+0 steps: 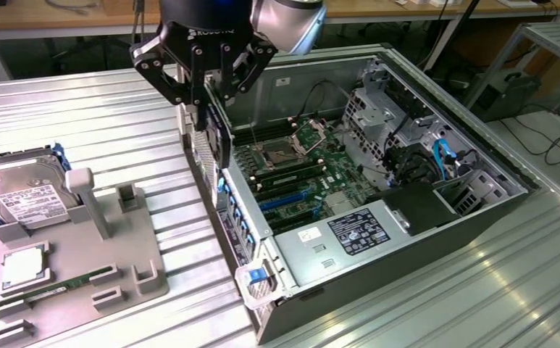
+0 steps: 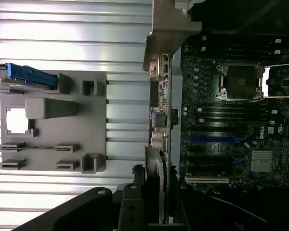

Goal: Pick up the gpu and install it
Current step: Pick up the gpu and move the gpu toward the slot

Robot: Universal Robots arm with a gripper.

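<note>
The open computer case (image 1: 435, 243) is overhung at its wall on the exterior view's left by the gpu (image 1: 212, 148), held edge-on in the gripper (image 1: 208, 101) closed on its upper edge; light, stiff yet fragile, it is judged best gripped by board edges.

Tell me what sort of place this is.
Probably a robotics lab bench: an end effector holds a gpu at an open PC case on a ribbed metal table, a grey parts fixture sits beside it, and cabled desks stand behind.
</note>
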